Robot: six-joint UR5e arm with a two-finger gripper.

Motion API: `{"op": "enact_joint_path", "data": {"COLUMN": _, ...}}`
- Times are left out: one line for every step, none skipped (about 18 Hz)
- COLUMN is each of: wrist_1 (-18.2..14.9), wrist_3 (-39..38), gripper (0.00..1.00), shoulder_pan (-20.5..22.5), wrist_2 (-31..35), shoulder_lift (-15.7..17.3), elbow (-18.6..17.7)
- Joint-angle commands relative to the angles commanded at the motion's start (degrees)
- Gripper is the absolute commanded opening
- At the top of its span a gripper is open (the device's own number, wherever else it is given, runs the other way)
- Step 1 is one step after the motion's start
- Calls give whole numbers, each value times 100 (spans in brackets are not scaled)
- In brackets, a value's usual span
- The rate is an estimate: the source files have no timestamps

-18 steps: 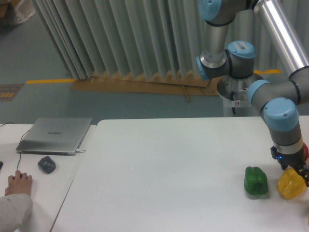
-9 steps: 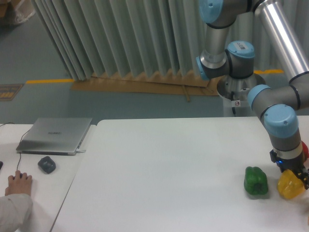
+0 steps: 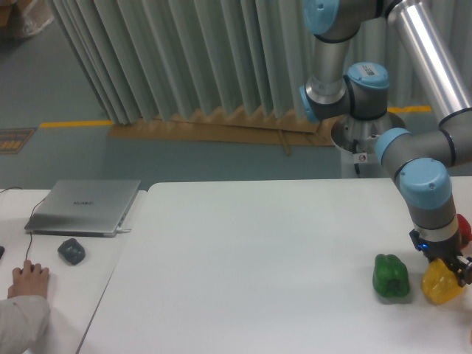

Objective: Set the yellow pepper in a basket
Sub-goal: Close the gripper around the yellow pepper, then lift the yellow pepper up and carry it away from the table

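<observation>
Soft, even, slightly blurry indoor light

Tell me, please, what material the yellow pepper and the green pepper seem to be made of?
The yellow pepper looks smooth, with a slightly glossy skin and even, bright colour; this may be plastic, but a real pepper could look the same. The green pepper has a similar smooth, uniform dark green surface with soft lobes, so the same doubt stays.

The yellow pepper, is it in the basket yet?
Not yet. The gripper has come down onto the yellow pepper, which sits low by the table next to the green pepper. Whether it is gripped is unclear. Lifting and carrying remain; no basket shows in this view.
</observation>
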Motion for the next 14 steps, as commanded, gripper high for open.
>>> {"op": "enact_joint_path", "data": {"wrist_1": -35, "wrist_3": 0, "gripper": 36, "shoulder_pan": 0, "wrist_2": -114, "shoulder_lift": 71, "elbow": -9}}
{"op": "enact_joint_path", "data": {"wrist_1": -131, "wrist_3": 0, "gripper": 36, "shoulder_pan": 0, "wrist_2": -193, "shoulder_lift": 141, "elbow": -18}}
{"op": "enact_joint_path", "data": {"wrist_1": -210, "wrist_3": 0, "gripper": 36, "shoulder_pan": 0, "wrist_2": -220, "shoulder_lift": 203, "elbow": -18}}
{"op": "enact_joint_path", "data": {"wrist_1": -316, "wrist_3": 44, "gripper": 36, "shoulder_pan": 0, "wrist_2": -238, "shoulder_lift": 247, "elbow": -18}}
{"op": "enact_joint_path", "data": {"wrist_1": -377, "wrist_3": 157, "gripper": 36, "shoulder_pan": 17, "wrist_2": -255, "shoulder_lift": 343, "elbow": -18}}
{"op": "enact_joint_path", "data": {"wrist_1": -422, "wrist_3": 419, "gripper": 36, "shoulder_pan": 35, "wrist_2": -360, "shoulder_lift": 448, "elbow": -18}}
{"op": "enact_joint_path", "data": {"wrist_1": -439, "wrist_3": 631, "gripper": 36, "shoulder_pan": 61, "wrist_2": -491, "shoulder_lift": 510, "elbow": -9}}
{"op": "enact_joint_path", "data": {"wrist_1": -492, "wrist_3": 824, "gripper": 36, "shoulder_pan": 114, "wrist_2": -667, "shoulder_lift": 563, "elbow": -9}}
{"op": "enact_joint_path", "data": {"wrist_1": -553, "wrist_3": 965, "gripper": 36, "shoulder_pan": 219, "wrist_2": -834, "shoulder_lift": 624, "elbow": 9}}
{"op": "enact_joint_path", "data": {"wrist_1": -606, "wrist_3": 1089, "gripper": 36, "shoulder_pan": 316, "wrist_2": -931, "shoulder_lift": 686, "elbow": 26}}
{"op": "enact_joint_path", "data": {"wrist_1": -650, "wrist_3": 1220, "gripper": 36, "shoulder_pan": 412, "wrist_2": -984, "shoulder_lift": 695, "elbow": 52}}
{"op": "enact_joint_path", "data": {"wrist_1": -659, "wrist_3": 1413, "gripper": 36, "shoulder_pan": 500, "wrist_2": -1011, "shoulder_lift": 704, "elbow": 79}}
{"op": "enact_joint_path", "data": {"wrist_1": -668, "wrist_3": 1781, "gripper": 34, "shoulder_pan": 614, "wrist_2": -1011, "shoulder_lift": 704, "elbow": 157}}
{"op": "enact_joint_path", "data": {"wrist_1": -677, "wrist_3": 2002, "gripper": 33, "shoulder_pan": 676, "wrist_2": -1011, "shoulder_lift": 704, "elbow": 184}}
